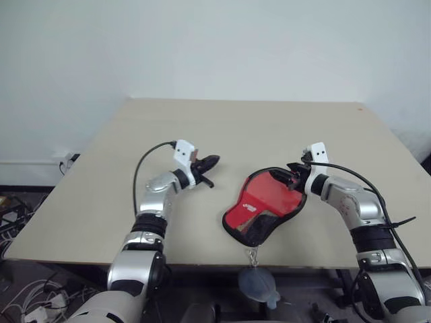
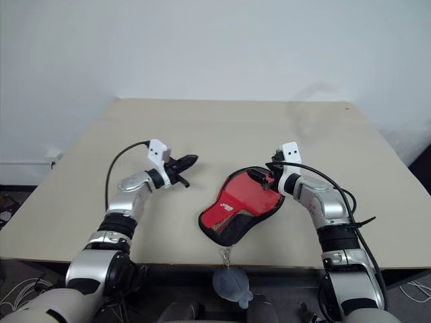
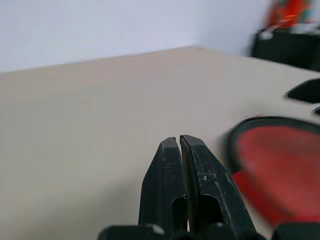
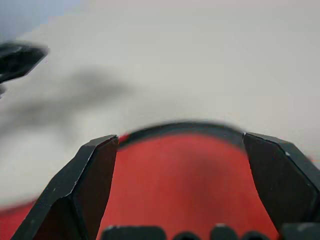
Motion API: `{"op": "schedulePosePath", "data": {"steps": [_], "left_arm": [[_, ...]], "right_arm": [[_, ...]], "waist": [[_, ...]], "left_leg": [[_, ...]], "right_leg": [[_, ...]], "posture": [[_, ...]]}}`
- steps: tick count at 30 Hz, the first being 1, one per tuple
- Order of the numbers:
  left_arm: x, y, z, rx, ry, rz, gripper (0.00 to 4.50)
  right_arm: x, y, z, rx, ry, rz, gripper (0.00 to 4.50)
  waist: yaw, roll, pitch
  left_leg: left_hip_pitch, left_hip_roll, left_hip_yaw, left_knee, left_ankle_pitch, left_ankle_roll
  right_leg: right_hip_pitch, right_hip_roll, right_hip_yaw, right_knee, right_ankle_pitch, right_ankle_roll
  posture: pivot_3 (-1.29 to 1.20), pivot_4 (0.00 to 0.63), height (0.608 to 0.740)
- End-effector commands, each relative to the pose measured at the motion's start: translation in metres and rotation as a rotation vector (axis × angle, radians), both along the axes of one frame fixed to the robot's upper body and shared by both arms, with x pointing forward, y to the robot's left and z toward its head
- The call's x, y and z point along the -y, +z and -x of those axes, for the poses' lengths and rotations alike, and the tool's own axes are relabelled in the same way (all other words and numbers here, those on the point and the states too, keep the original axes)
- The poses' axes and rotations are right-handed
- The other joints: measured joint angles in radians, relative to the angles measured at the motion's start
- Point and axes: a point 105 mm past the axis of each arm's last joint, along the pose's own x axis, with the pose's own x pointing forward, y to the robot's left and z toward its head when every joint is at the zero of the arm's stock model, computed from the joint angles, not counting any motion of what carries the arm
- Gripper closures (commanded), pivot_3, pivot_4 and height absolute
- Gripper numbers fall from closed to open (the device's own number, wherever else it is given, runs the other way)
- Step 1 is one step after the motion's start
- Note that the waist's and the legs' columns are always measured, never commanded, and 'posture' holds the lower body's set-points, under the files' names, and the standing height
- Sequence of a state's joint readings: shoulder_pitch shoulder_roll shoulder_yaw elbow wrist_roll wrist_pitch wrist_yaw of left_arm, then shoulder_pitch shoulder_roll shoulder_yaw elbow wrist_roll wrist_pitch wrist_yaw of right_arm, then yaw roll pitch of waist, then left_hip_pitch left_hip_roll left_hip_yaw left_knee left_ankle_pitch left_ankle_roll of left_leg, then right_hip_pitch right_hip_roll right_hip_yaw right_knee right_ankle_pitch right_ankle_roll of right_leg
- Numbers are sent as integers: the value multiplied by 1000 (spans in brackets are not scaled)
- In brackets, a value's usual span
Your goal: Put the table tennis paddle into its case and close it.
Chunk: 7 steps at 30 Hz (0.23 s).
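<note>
The case [image 1: 254,235] lies flat near the table's front edge, a black rim with mesh at its near end. The case's red face [image 1: 271,199] with a small white mark shows inside that rim. A grey-blue puff [image 1: 258,284] hangs on a chain over the table edge. My right gripper [image 1: 294,173] is open at the case's far right edge, its fingers [image 4: 90,170] standing either side of the red face [image 4: 185,180]. My left gripper [image 1: 210,162] is shut and empty, hovering left of the case; its closed fingertips [image 3: 170,150] point toward the red face [image 3: 280,165].
The beige table [image 1: 236,128] runs back to a white wall. Cables and a socket [image 1: 67,160] lie on the floor to the left. My left gripper [image 4: 17,60] also shows across the table in the right wrist view.
</note>
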<state>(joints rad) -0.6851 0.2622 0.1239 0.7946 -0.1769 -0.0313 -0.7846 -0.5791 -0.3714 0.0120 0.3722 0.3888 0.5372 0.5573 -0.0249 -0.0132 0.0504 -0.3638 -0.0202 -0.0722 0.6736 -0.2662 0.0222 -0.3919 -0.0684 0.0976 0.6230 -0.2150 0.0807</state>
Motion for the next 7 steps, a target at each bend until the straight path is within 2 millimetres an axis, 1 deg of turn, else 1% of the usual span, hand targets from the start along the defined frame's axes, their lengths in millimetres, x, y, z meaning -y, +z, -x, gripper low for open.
{"op": "schedulePosePath", "data": {"steps": [1, 3, 7], "left_arm": [[-16, 23, -4, 77, 70, 21, 4500], [-20, 23, -1, 75, 74, 22, 4500], [-24, 20, 2, 66, 86, 12, 4500]], "right_arm": [[1, 20, -12, 88, -27, -18, 194], [0, 17, -12, 87, -31, -10, 194], [-1, 16, -10, 89, -30, -17, 194]], "waist": [[2, 0, 0], [2, 0, 0], [0, 0, 0]], "left_leg": [[0, 0, 0, 0, 0, 0], [0, -1, -1, 0, 0, 0], [0, -1, -1, -1, 0, 0]], "right_leg": [[0, 0, 0, 0, 0, -1], [1, -1, 0, 0, 3, -4], [0, 0, 0, 0, 3, -5]], "posture": [[0, 0, 740], [0, 0, 740], [0, 0, 740]]}}
